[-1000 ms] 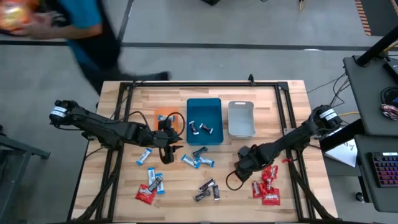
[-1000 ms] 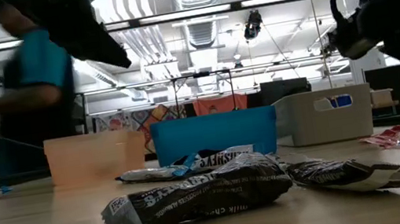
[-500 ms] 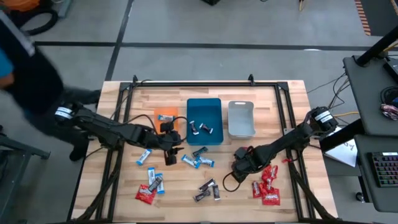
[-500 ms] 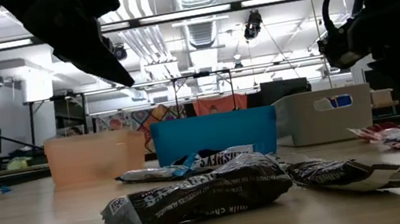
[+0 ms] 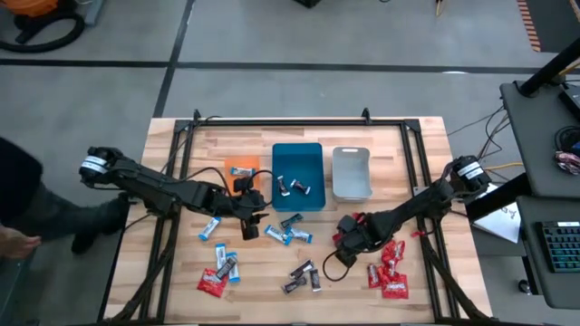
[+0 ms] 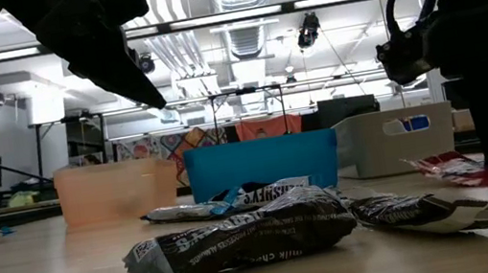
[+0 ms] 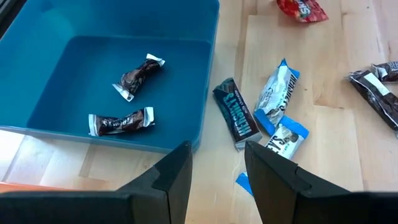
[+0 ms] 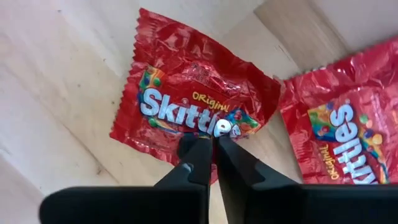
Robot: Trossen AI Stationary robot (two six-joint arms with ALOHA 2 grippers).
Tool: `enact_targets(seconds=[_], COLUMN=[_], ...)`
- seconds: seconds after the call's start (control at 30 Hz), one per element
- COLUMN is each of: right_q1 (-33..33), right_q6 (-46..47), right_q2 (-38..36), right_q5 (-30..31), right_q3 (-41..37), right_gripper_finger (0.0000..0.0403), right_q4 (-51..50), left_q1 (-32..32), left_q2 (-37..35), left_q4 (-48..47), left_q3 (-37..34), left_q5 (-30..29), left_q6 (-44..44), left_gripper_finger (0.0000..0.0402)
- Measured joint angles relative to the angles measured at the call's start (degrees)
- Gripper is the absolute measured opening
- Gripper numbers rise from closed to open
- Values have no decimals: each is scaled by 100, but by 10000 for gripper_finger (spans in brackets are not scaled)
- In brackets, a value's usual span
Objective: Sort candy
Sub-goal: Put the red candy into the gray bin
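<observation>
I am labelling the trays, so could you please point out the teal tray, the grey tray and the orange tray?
Teal rectangular tray (image 5: 311,154): high view, bare floor.
Grey rectangular tray (image 5: 351,177): high view, inside floor.
Orange rectangular tray (image 6: 107,194): low view, front wall.

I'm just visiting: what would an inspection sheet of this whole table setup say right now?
Surface: wooden table, candy scattered across it.
Job's things: two dark candies in the blue tray; grey tray empty; orange tray; red packets.
Clutter: nothing seen.
Grippers: right gripper shut on a red Skittles packet; left gripper open, empty, beside the blue tray.
Cables: black loop by the right gripper.
Surroundings: person at the left edge.
</observation>
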Motion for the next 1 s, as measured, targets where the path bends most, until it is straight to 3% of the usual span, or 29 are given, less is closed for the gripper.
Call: enact_targets(seconds=[0.6,0.73,0.87,1.0], right_q1=[4,0,16,64], right_q6=[-836,-1019,-1537,-2936], right_q2=[-1232,-1439,-1401,-1190], right_q5=[786,660,566,406], right_q3=[0,0,0,0], right_gripper_finger=[8,8,9,11], right_q4=[77,78,74,46], left_q1=[0,0,0,0], left_q2=[0,0,0,0], left_q4=[17,22,22,24], left_q3=[0,0,0,0], left_q5=[-144,-147,-146,-146], left_q6=[-4,-4,-4,-4], left_gripper_finger=[132,132,132,132])
